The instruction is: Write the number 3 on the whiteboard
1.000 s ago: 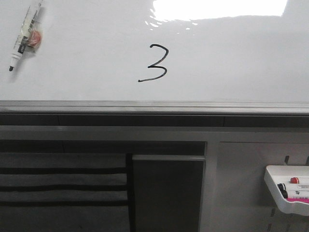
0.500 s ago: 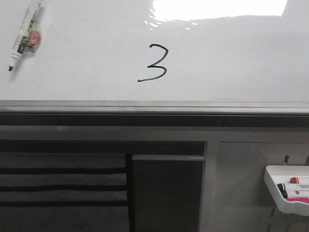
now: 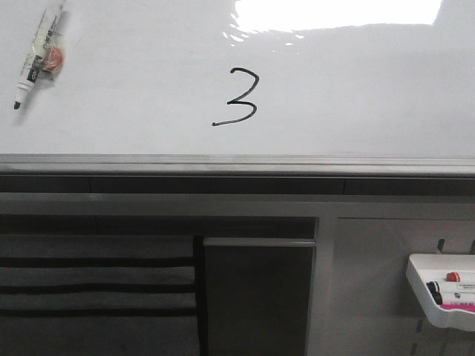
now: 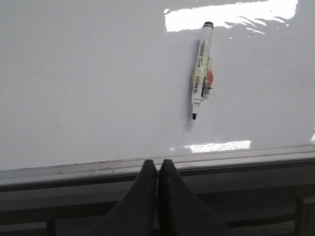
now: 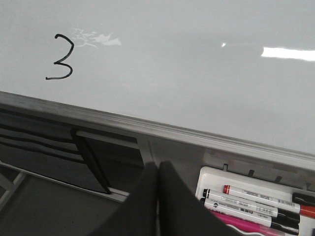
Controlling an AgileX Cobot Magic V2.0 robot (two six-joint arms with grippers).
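Observation:
A black hand-drawn number 3 (image 3: 236,96) stands on the glossy whiteboard (image 3: 356,96), near its middle; it also shows in the right wrist view (image 5: 61,57). An uncapped black marker (image 3: 38,56) lies on the board at the far left, tip toward the front; it also shows in the left wrist view (image 4: 202,73). My left gripper (image 4: 157,162) is shut and empty, over the board's grey edge rail (image 4: 236,156), apart from the marker. My right gripper (image 5: 157,166) is shut and empty, below the board's front edge. Neither gripper shows in the front view.
A small white marker tray (image 3: 423,289) with several markers (image 5: 256,200) hangs below the board at the right. Dark grey fabric pockets (image 3: 96,289) and a dark panel (image 3: 256,297) sit under the rail (image 3: 237,163).

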